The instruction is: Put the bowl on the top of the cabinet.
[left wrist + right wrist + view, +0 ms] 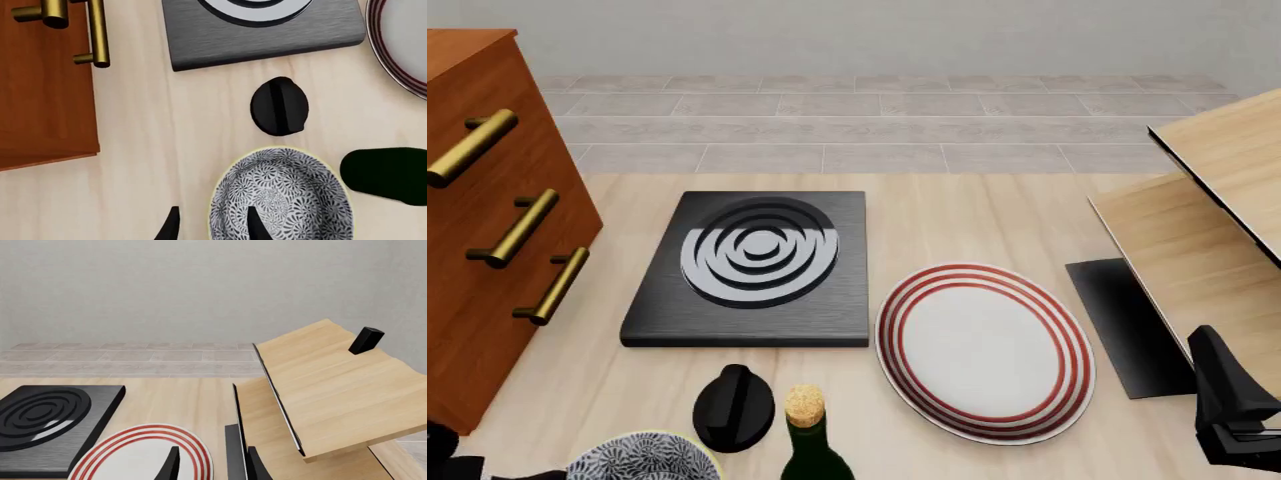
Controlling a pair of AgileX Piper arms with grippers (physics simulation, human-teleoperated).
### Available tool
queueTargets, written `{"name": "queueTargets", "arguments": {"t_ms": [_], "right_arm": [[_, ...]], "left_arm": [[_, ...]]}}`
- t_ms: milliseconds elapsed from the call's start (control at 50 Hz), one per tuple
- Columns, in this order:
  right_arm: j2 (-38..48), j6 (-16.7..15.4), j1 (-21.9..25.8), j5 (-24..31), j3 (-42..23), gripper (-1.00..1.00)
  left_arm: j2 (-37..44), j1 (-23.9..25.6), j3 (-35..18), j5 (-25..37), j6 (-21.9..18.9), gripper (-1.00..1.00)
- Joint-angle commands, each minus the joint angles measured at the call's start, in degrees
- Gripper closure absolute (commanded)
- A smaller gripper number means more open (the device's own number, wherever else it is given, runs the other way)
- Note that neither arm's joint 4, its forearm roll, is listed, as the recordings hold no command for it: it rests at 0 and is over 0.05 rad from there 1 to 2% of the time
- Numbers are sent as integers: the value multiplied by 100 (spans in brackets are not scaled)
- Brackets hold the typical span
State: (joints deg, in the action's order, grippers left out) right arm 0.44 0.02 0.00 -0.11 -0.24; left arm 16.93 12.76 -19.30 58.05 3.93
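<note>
Blue-and-white patterning marks the bowl (643,458), which sits on the pale bench (988,215) at the near edge of the front view, at about 7 o'clock from the black burner slab (754,268). It has not been lifted, so I judge the task barely begun: grasping, raising and carrying the bowl up onto the cabinet (487,220) all remain. The cabinet stands at 9 o'clock in the front view, its brass handles facing the slab, and its top edge shows nothing on it as far as can be seen.

In the left wrist view the left hand (212,226) hangs over the bowl (281,197) with its fingers apart. One fingertip (257,222) shows against the patterned inside, the other against the bench just outside the pale rim, so the rim runs between them; I cannot tell whether either finger touches it. A grip on that rim looks like the step in hand.

Just beyond the bowl lies a black knob-like object (279,106), and a dark green bottle (811,440) with a cork stands just beside it at 3 o'clock. The red-ringed plate (984,350) rests further right.

The right hand (212,465) waits well apart, fingers parted and holding nothing, near the light-wood board structure (333,385).
</note>
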Motion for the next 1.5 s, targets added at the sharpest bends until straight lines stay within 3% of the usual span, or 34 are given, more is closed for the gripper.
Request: {"name": "queueTargets", "arguments": {"t_ms": [20, 540, 1500], "right_arm": [[0, -1, 2, 0, 0, -100], [0, 1, 0, 0, 0, -100], [-1, 0, 0, 0, 0, -100]], "left_arm": [[-23, 27, 203, -132, -27, -100], [7, 1, 601, -426, -165, -100], [432, 40, 862, -1052, -340, -100]]}}
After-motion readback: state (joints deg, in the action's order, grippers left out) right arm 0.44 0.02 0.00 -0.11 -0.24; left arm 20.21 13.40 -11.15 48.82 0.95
